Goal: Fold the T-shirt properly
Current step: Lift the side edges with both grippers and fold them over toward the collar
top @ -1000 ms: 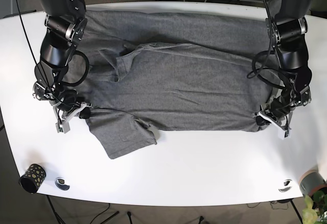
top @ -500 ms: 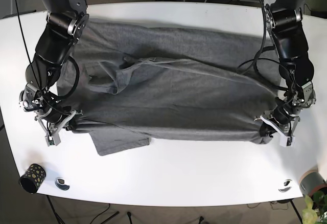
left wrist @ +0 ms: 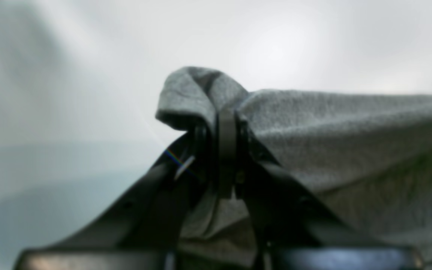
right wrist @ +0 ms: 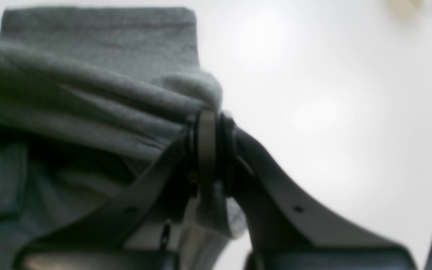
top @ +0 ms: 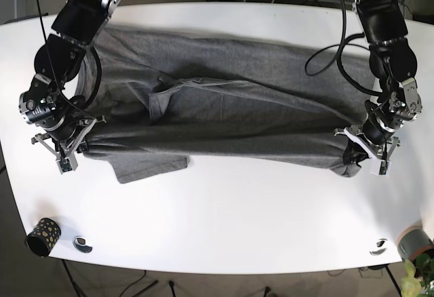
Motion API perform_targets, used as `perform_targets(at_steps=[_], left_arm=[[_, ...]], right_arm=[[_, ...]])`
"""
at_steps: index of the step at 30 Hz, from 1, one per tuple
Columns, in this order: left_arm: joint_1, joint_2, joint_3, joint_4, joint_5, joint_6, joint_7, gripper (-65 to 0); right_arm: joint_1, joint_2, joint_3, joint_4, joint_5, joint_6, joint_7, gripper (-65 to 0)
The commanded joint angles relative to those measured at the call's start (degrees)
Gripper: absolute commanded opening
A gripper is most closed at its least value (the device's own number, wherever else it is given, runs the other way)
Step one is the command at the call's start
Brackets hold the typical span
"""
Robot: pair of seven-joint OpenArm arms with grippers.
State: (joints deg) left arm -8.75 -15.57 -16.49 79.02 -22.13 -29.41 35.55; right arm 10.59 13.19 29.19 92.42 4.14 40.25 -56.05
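Note:
A grey T-shirt lies spread across the white table, its near edge lifted and pulled taut between both arms. My left gripper at the right side of the base view is shut on the shirt's near right corner; the left wrist view shows grey cloth pinched between the black fingers. At the left side, my right gripper is shut on the near left corner, with fabric bunched over the closed fingers. A sleeve hangs flat below the raised edge.
A black dotted cup and a small round ring sit at the near left table edge. Another ring and a grey pot with a plant are at the near right. Cables run behind the table's far edge.
Both grippers have risen and moved away from the near edge, carrying the shirt's near hem with them. The cloth is stretched tighter, and the sleeve has slid toward the far side.

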Motion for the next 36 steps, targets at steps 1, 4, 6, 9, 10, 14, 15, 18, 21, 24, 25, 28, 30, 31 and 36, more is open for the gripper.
perform_targets(at_steps=[1,4,6,9,10,14,15,18,21,24,25,28,30,31,36], left_arm=[[0.53,-1.88,-0.34,4.27,-1.47,-0.09,-1.57,-65.0],[3.7,-2.23,-0.34,7.09,-1.56,-0.09,-1.57,-65.0],[5.72,-2.23,-0.34,8.84,-1.56,-0.09,-1.57,-65.0],[8.8,-2.32,-0.43,10.95,-1.56,-0.09,-1.57,-65.0],[9.85,-2.32,-0.43,11.57,-1.56,-0.09,-1.48,-65.0],[14.25,-2.23,-0.43,14.38,-1.56,-0.09,0.27,-65.0],[15.13,-2.23,-0.43,15.17,-1.56,-0.09,1.5,-65.0],[16.71,-2.23,-0.43,15.88,-1.56,-0.09,3.17,-65.0],[18.73,-2.32,-2.28,15.88,-1.56,-0.09,3.26,-65.0],[19.61,-2.05,-5.44,15.88,-1.56,-0.09,3.35,-65.0],[19.7,-2.05,-6.23,15.88,-1.56,-0.09,3.35,-65.0],[19.96,-2.23,-7.11,15.88,-1.56,-1.4,3.44,-65.0],[20.23,-2.4,-7.2,15.88,-1.3,-3.43,3.44,-65.0],[20.23,-2.4,-7.2,15.88,-1.21,-3.95,3.44,-65.0],[20.4,-2.93,-7.2,15.88,-1.12,-4.31,3.44,-65.0]], right_arm=[[-0.7,-0.49,0.57,4.94,0.12,-0.25,-0.43,-65.0],[-4.22,-1.28,0.66,9.95,0.12,-0.25,-2.37,-65.0],[-6.77,-1.63,0.66,13.29,0.12,-0.25,-3.42,-65.0],[-10.11,-3.56,0.66,17.42,0.03,-0.25,-4.12,-65.0],[-11.34,-4.18,0.66,18.65,0.03,-0.25,-4.12,-65.0],[-14.59,-4.71,0.74,19.8,0.03,-0.25,-4.12,-65.0],[-15.29,-4.71,0.74,19.8,0.03,-0.25,-4.12,-65.0],[-16.7,-4.97,3.12,19.27,0.03,-0.25,-4.12,-65.0],[-17.05,-6.82,6.72,18.13,0.03,-0.25,-4.12,-65.0],[-17.14,-6.82,8.39,16.72,0.03,-0.25,-4.12,-65.0],[-17.14,-6.82,8.66,16.19,0.03,-0.25,-4.12,-65.0],[-17.14,-6.73,8.74,14.87,-0.49,-0.25,-4.12,-65.0],[-17.49,-6.73,8.74,14.7,-0.49,-0.25,-4.12,-65.0],[-18.02,-6.73,8.74,14.87,-0.49,-0.25,-4.12,-65.0],[-19.78,-6.73,8.66,16.46,-0.49,-0.25,-4.21,-65.0]])
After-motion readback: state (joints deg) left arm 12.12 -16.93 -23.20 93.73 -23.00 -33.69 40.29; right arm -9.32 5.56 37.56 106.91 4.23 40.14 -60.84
